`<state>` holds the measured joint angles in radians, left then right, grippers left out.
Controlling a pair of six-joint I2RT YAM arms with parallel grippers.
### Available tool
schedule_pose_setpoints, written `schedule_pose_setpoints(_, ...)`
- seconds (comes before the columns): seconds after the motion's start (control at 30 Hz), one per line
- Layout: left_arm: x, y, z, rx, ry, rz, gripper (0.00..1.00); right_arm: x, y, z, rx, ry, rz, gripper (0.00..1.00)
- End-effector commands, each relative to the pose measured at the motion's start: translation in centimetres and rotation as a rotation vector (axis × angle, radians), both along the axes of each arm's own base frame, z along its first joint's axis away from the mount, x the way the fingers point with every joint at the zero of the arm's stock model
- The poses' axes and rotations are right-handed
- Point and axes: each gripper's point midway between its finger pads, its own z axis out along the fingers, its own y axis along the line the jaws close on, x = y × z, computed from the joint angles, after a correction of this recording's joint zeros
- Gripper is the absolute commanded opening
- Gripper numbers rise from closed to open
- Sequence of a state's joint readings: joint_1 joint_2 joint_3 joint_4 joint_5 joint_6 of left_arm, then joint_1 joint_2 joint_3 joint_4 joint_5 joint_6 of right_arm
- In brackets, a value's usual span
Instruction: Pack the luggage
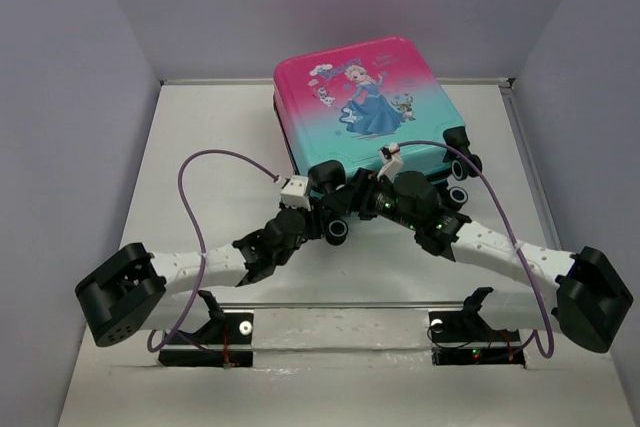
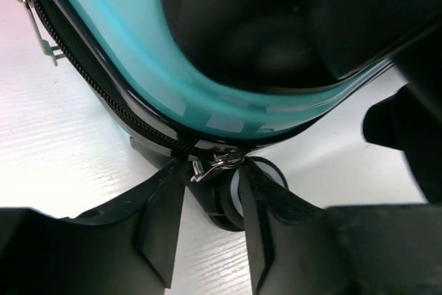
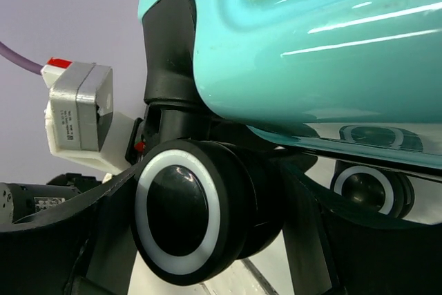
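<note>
Teal-and-pink hard shell, the luggage point(image 1: 365, 107) lies flat and shut on the table point(image 1: 200, 147), print up, just beyond both grippers, with its wheeled edge toward them. With the lid down, we judge the filling done and the zip the work left. At the corner seam the zipper pull point(image 2: 215, 162) sits between the left gripper's point(image 2: 212, 170) tips. Our right gripper point(image 3: 204, 191) straddles a wheel point(image 3: 176, 212); whether it squeezes, we cannot tell.

White wood-grain table point(image 1: 200, 137), seam point(image 1: 330, 304) across its near part. Plain grey left wall point(image 1: 60, 147), right wall point(image 1: 590, 77), far wall point(image 1: 330, 7) meet its edges.
</note>
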<state>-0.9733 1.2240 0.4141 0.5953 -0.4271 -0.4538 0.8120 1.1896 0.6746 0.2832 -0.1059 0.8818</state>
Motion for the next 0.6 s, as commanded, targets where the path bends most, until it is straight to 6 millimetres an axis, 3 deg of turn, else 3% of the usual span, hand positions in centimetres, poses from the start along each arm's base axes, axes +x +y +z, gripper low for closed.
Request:
schedule_pose_setpoints(0.0, 2.5, -1.1, 5.5, -0.123, -0.152, 0.064, 0.45, -0.5, 0.4, 1.2, 0.037, -0.049, 0.045, 0.07)
schedule_pose_setpoints(0.1, 3.2, -0.9, 5.7, -0.12, -0.164, 0.105, 0.32, -0.8, 0.6, 0.7, 0.04, -0.042, 0.064, 0.07)
schedule_pose_setpoints(0.17, 3.7, -0.3, 5.7, -0.114, -0.17, 0.152, 0.11, -1.0, 0.5, 0.6, 0.043, -0.037, 0.069, 0.07)
schedule_pose_setpoints(0.2, 3.8, -0.2, 5.7, -0.114, -0.171, 0.166, 0.06, -1.0, 0.5, 0.5, 0.043, -0.038, 0.071, 0.07)
schedule_pose_setpoints(0.47, 3.4, 1.9, 7.6, -0.157, -0.212, 0.221, 0.06, -1.4, -0.4, -0.2, 0.029, -0.041, 0.053, 0.07)
schedule_pose_setpoints(0.57, 3.1, 3.8, 6.8, -0.119, -0.187, 0.284, 0.06, -1.3, -1.3, -0.4, 0.015, -0.055, 0.02, 0.07)
